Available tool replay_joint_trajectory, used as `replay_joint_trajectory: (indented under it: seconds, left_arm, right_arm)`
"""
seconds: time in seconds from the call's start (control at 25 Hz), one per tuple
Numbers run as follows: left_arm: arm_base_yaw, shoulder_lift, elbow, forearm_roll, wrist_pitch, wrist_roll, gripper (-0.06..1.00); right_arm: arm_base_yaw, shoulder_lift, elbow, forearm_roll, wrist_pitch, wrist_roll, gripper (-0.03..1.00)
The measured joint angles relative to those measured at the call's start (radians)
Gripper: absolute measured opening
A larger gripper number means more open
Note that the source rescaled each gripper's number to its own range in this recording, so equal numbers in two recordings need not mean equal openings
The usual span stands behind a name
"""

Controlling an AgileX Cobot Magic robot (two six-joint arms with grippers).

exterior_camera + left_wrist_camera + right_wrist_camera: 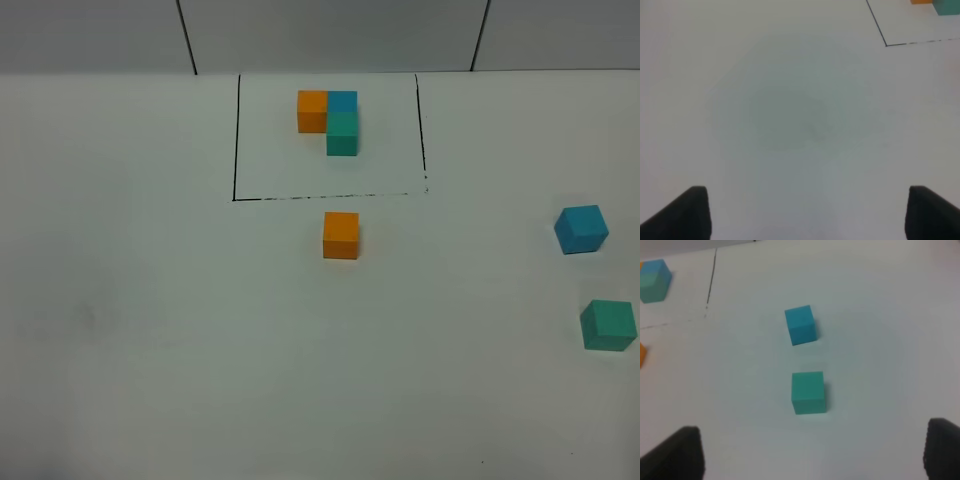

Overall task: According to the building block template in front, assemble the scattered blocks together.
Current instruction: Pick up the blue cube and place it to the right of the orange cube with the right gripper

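The building block template [330,118] is an L of orange, blue and teal-green cubes inside a thin black drawn rectangle at the back of the white table. A loose orange cube [341,235] sits just in front of that frame. The loose blue cube [581,229] and teal-green cube [608,325] lie apart at the right edge. Neither arm shows in the high view. My right gripper [812,460] is open above the table, with the teal-green cube [808,392] and blue cube [800,325] ahead of it. My left gripper [807,215] is open over bare table.
The white table [150,330] ends at a grey wall with dark seams at the back. A corner of the drawn frame [886,44] and edges of the template cubes show in the left wrist view.
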Motion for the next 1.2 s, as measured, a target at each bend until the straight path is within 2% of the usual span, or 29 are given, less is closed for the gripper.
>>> replay_joint_trajectory:
  seconds: [1.2]
  left_arm:
    - [0.0,0.0,0.0,0.0,0.0,0.0,0.68]
  right_arm:
    - [0.0,0.0,0.0,0.0,0.0,0.0,0.77]
